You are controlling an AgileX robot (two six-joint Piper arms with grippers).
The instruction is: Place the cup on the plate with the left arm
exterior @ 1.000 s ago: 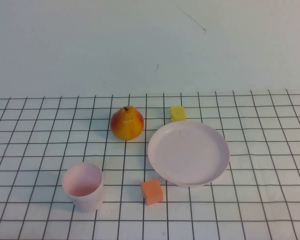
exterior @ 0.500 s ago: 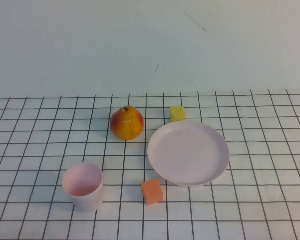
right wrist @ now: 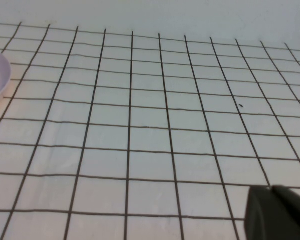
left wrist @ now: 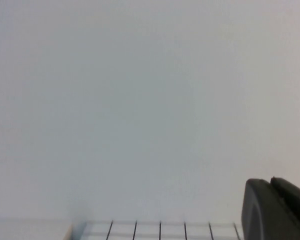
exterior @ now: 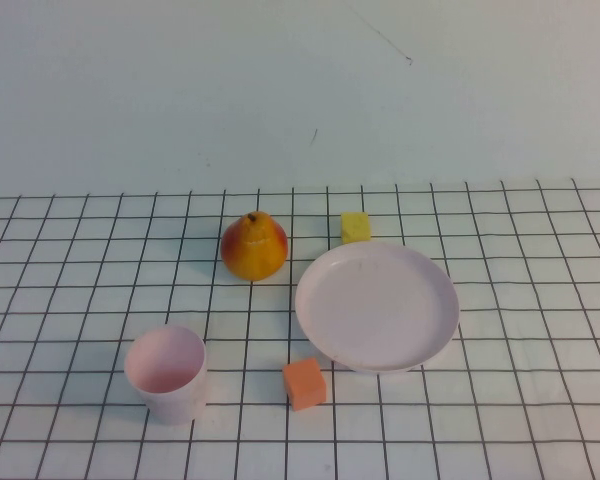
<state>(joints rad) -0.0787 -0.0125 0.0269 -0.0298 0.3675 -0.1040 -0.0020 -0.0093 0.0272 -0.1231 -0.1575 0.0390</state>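
Only your left hand moved, rising. Your light, slippery cup (exterior: 165,372) waits near the surface's (exterior: 540,300) front-left corner; grip its sides. Left hand (left wrist: 275,210) and right hand (right wrist: 277,212) sit off-surface; both are shut.

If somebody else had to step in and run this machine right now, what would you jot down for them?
Left end effector: only a dark corner shows in its wrist view, facing the wall, away from the objects.
Right end effector: only a corner shows, low over bare grid cloth right of the plate.
Cup: upright, empty, near-left on the table, apart from the plate. Pear, yellow block and orange block sit around the plate.
Done: nothing. Left: grasp cup with left arm, set it on the plate.
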